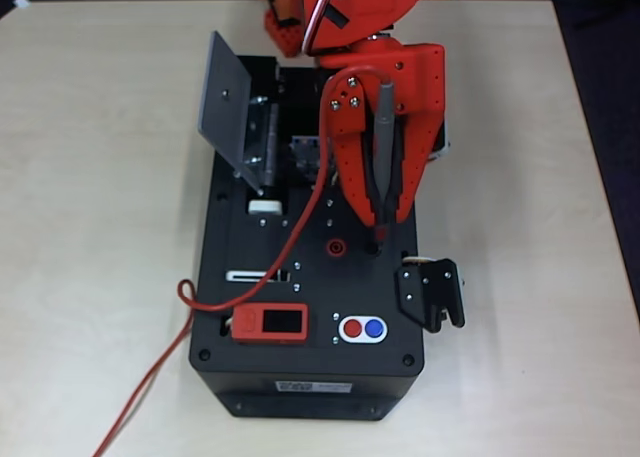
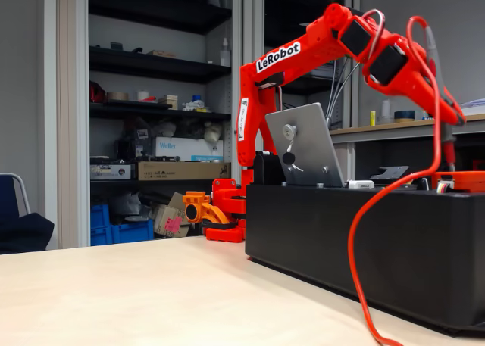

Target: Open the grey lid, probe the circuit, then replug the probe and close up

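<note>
The grey lid (image 1: 225, 107) stands open, tilted up at the black box's far-left corner; the fixed view shows its knob side (image 2: 303, 153). In the opening beside it a bit of the circuit (image 1: 306, 155) shows, partly hidden by the arm. My red gripper (image 1: 385, 215) is shut on the probe (image 1: 385, 137), which points down at the box top. Its tip sits at a dark hole just right of a red socket (image 1: 338, 247); whether it is inserted is unclear. In the fixed view the probe (image 2: 439, 77) hangs steeply in the gripper (image 2: 452, 123).
The probe's red cable (image 1: 300, 217) loops across the box top and trails off the table at the lower left. An orange display module (image 1: 270, 323) and red and blue buttons (image 1: 362, 328) sit near the box's front. A black latch (image 1: 430, 293) juts out on the right side.
</note>
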Motion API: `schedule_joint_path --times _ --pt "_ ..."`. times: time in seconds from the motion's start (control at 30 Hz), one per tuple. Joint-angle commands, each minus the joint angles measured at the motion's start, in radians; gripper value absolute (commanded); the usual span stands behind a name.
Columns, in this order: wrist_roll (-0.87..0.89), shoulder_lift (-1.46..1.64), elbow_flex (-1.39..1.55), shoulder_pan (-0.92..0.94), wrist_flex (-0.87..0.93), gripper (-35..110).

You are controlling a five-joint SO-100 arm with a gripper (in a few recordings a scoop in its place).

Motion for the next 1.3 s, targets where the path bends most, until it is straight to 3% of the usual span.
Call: schedule_joint_path --times 0.0,1.27 --pt "0.018 0.064 0.006 -0.011 0.018 0" --pt "0.003 0.071 0.034 0.017 0.026 0"
